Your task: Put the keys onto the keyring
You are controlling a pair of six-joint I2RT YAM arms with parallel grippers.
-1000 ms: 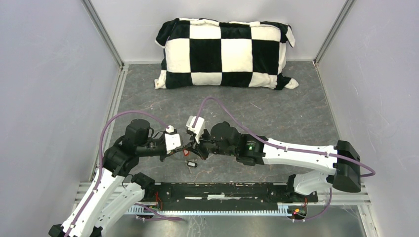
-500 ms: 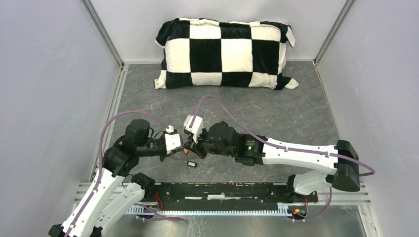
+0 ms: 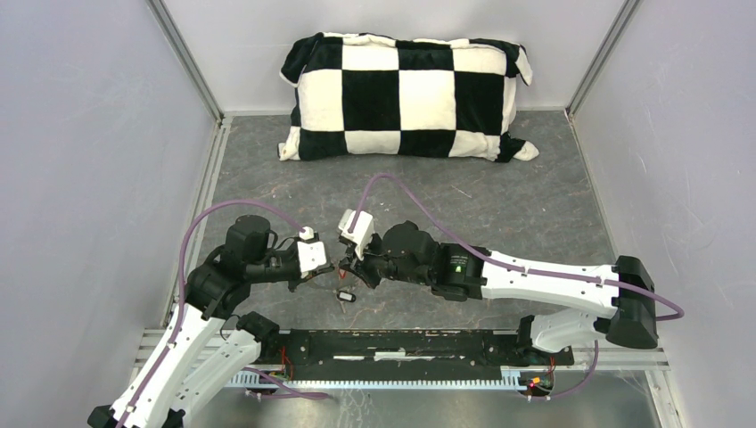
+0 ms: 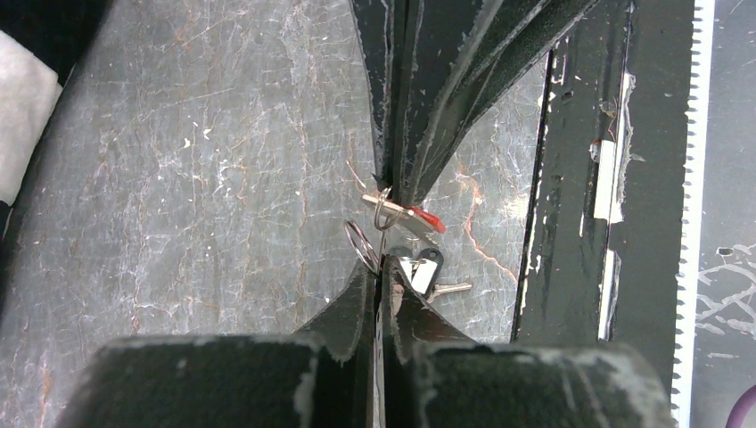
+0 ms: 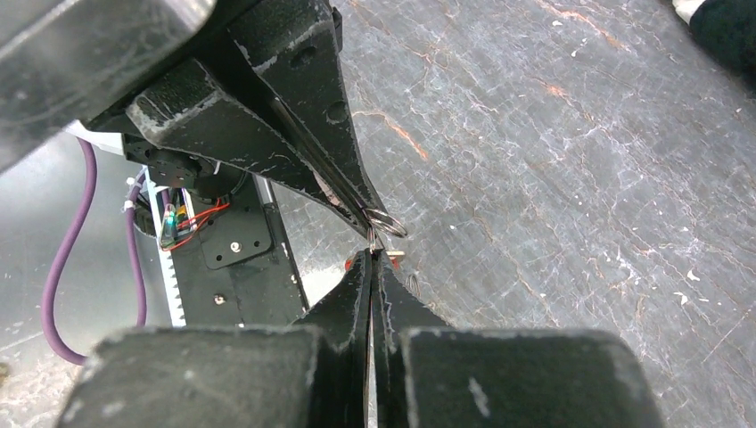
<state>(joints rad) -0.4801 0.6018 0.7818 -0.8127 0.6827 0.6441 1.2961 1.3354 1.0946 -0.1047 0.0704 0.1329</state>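
My left gripper (image 4: 383, 260) is shut on a thin grey wire keyring (image 4: 359, 245), which sticks out from its tips. Tip to tip with it, my right gripper (image 4: 398, 198) is shut on the red-tagged key (image 4: 426, 218), which carries its own small split ring (image 4: 378, 208). In the right wrist view the right gripper (image 5: 374, 254) nearly touches the left gripper (image 5: 373, 223), with the keyring (image 5: 397, 230) between them. The black key with a white face (image 4: 428, 270) lies on the table under the grippers, also visible as the black key (image 3: 346, 296) from above.
A black-and-white checkered pillow (image 3: 408, 96) lies against the back wall. A black rail with a toothed strip (image 3: 401, 343) runs along the near edge. Grey walls close in on both sides. Purple cables (image 3: 392, 183) arc over both arms.
The right arm nudged left toward the left gripper, then drew back slightly to the right. The left arm has stayed put. Both grippers stayed shut.
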